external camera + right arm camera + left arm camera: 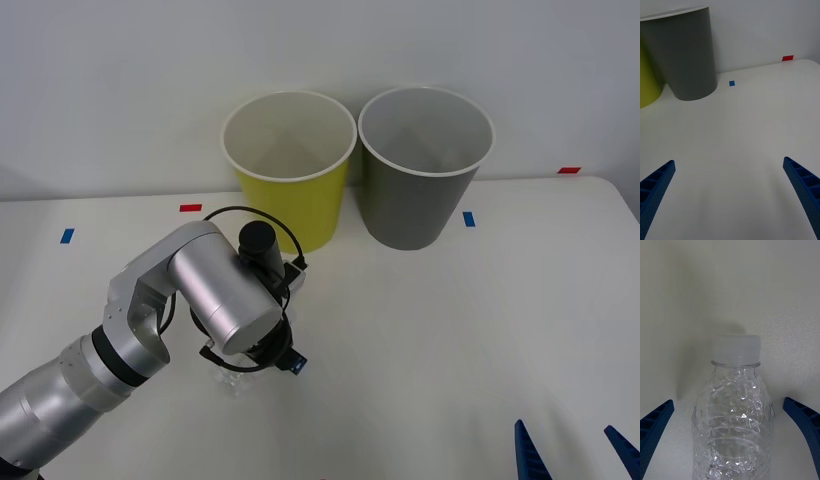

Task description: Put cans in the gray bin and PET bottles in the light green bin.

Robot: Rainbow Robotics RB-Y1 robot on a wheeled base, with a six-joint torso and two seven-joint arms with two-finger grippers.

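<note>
Left wrist view is showing you the left gripper [730, 442] spreading its fingers wide around the PET bottle [733, 420], not touching it. Your right gripper [730, 195] is hovering open over the table [450, 330], well away from the gray bin [420, 180], which is sitting beside the light green bin [295, 180].

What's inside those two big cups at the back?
The light green bin and the gray bin both show bare pale walls inside, with nothing visible in them. Their very bottoms are partly hidden by the near rims, so something small there cannot be ruled out.
</note>
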